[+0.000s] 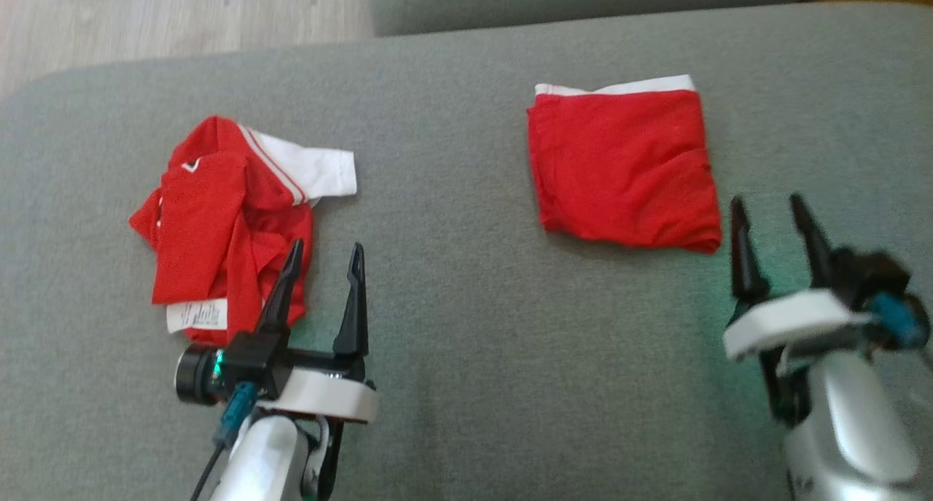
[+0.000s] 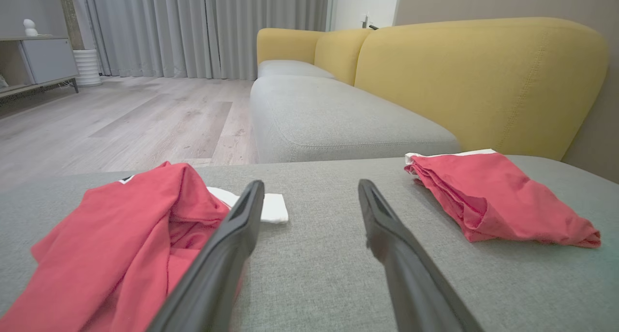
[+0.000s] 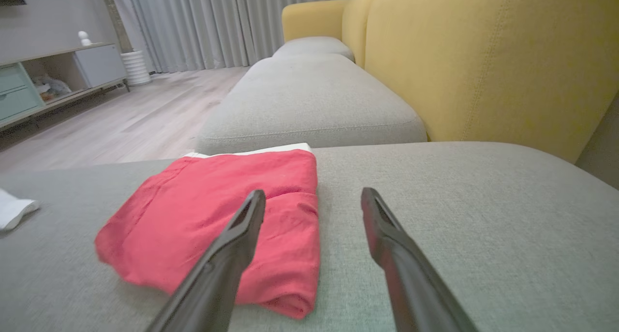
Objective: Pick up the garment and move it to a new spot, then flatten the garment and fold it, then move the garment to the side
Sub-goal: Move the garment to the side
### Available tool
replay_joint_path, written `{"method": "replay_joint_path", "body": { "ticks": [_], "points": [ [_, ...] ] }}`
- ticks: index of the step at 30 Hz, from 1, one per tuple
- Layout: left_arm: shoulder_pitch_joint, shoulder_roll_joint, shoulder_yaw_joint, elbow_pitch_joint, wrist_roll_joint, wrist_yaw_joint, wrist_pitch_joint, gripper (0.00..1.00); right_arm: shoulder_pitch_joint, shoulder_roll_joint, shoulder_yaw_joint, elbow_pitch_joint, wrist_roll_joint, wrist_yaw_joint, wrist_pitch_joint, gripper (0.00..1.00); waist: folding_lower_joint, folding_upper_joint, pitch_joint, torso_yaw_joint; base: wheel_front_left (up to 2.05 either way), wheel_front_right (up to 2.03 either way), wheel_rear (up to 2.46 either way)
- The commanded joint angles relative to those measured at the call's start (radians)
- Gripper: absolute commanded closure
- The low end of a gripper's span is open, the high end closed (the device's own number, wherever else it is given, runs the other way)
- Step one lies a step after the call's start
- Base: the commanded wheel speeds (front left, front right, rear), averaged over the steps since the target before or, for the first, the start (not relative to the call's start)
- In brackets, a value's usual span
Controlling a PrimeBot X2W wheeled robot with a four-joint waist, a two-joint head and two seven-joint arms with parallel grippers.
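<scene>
Above the grey sofa cushion [image 1: 452,282]: right end effector [image 1: 767,202] spread wide, empty, just beside the near corner of the folded red garment [image 1: 623,169]. Left end effector [image 1: 326,247] equally wide, empty, at the edge of the crumpled red-and-white shirt [image 1: 219,216]. Beyond, yellow backrest [image 2: 483,80].

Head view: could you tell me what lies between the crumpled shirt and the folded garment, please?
Bare grey cushion, as the head view shows; the open left gripper shows at its near edge, beside the shirt.
</scene>
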State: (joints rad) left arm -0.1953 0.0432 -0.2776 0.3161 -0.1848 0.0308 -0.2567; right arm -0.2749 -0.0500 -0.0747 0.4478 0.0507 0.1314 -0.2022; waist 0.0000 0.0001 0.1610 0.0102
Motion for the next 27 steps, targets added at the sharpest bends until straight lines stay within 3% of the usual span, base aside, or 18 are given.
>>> {"method": "replay_joint_path", "body": {
  "ticks": [1, 11, 16, 20, 21, 22, 27],
  "points": [
    [-0.053, 0.007, 0.026, -0.035, 0.007, 0.000, -0.005, 0.00, -0.073, -0.001, 0.004, -0.016, -0.004, -0.001, 0.017, 0.00, 0.0000, -0.0001, 0.026, 0.017, 0.00, 0.00, 0.00],
    [-0.102, 0.007, 0.018, -0.030, 0.012, -0.004, -0.005, 0.00, -0.252, -0.036, -0.062, 0.162, 0.047, -0.001, 0.162, 0.00, 0.0000, -0.0001, 0.118, 0.070, 0.00, 0.00, 0.00],
    [-0.122, 0.007, 0.009, -0.026, 0.011, -0.001, -0.005, 0.00, -0.331, -0.067, -0.022, 0.264, 0.119, -0.001, 0.210, 0.00, 0.0000, -0.0001, 0.153, 0.093, 0.00, 0.00, 0.00],
    [-0.136, 0.007, 0.006, -0.021, 0.011, -0.001, -0.005, 0.00, -0.370, -0.103, 0.082, 0.362, 0.190, -0.001, 0.282, 0.00, 0.0000, -0.0001, 0.166, 0.105, 0.00, 0.00, 0.00],
    [-0.138, 0.007, 0.006, -0.020, 0.010, 0.000, -0.005, 0.00, -0.374, -0.111, 0.108, 0.374, 0.205, -0.001, 0.294, 0.28, 0.0000, -0.0001, 0.165, 0.106, 0.00, 0.00, 0.00],
    [-0.140, 0.007, 0.007, -0.018, 0.010, 0.001, -0.005, 0.00, -0.378, -0.120, 0.133, 0.382, 0.219, -0.001, 0.300, 1.00, 0.0000, -0.0001, 0.164, 0.106, 0.00, 0.00, 0.00],
    [-0.141, 0.007, 0.012, -0.013, 0.010, 0.006, -0.005, 0.00, -0.390, -0.186, 0.242, 0.390, 0.262, -0.001, 0.275, 1.00, 0.0000, -0.0001, 0.143, 0.093, 0.00, 0.00, 0.00]
  ]
}}
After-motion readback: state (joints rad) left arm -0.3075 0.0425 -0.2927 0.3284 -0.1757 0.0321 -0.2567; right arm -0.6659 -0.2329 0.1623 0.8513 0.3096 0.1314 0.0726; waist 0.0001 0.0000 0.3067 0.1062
